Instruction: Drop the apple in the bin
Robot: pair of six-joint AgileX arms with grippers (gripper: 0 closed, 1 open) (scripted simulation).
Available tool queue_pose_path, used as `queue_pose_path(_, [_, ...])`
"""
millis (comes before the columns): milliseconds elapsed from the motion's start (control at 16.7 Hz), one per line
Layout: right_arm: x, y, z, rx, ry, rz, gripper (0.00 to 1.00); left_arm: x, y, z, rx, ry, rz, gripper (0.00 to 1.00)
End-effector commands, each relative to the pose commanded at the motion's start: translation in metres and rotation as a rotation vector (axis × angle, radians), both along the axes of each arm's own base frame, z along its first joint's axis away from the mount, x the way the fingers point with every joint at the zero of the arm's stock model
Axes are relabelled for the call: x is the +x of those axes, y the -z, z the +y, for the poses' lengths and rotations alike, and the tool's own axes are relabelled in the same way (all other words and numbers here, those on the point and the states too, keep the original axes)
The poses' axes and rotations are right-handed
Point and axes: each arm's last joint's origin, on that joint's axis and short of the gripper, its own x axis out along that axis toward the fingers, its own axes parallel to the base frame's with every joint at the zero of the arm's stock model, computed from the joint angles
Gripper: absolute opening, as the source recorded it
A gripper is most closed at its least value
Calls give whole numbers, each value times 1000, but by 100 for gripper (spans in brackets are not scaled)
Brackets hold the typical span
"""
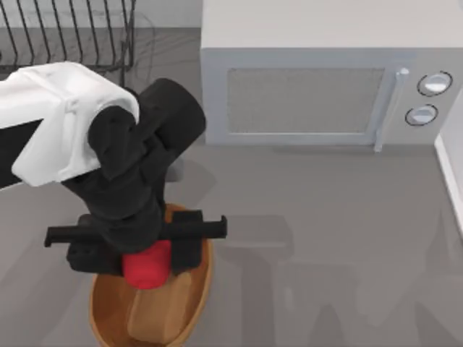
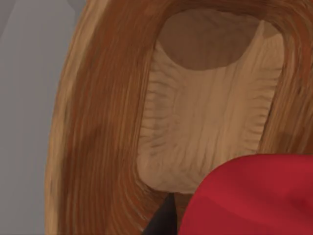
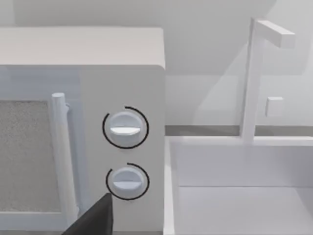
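The red apple (image 1: 147, 264) hangs above the bin (image 1: 189, 298), an oval orange-brown wooden bowl at the table's front left. My left gripper (image 1: 148, 266) is shut on the apple, its black fingers on either side of the fruit. In the left wrist view the apple (image 2: 254, 196) looms close over the bin's tan flat bottom (image 2: 210, 122), with ribbed brown walls around it. A dark fingertip (image 3: 93, 220) of my right gripper shows at the edge of the right wrist view, which faces the microwave.
A grey microwave (image 1: 318, 79) with two dials (image 3: 125, 128) stands at the back. A black wire dish rack (image 1: 65, 32) sits at the back left. A white sink basin (image 3: 239, 196) with a faucet lies at the right.
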Motion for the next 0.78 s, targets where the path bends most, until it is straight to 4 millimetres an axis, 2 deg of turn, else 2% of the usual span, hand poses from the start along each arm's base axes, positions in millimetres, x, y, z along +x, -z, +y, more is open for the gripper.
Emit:
queue_pose_path(660, [0, 0, 0, 0, 0, 0, 100, 0, 0, 0, 0, 0, 0, 98])
queue_pose_path(780, [0, 0, 0, 0, 0, 0, 100, 0, 0, 0, 0, 0, 0, 100])
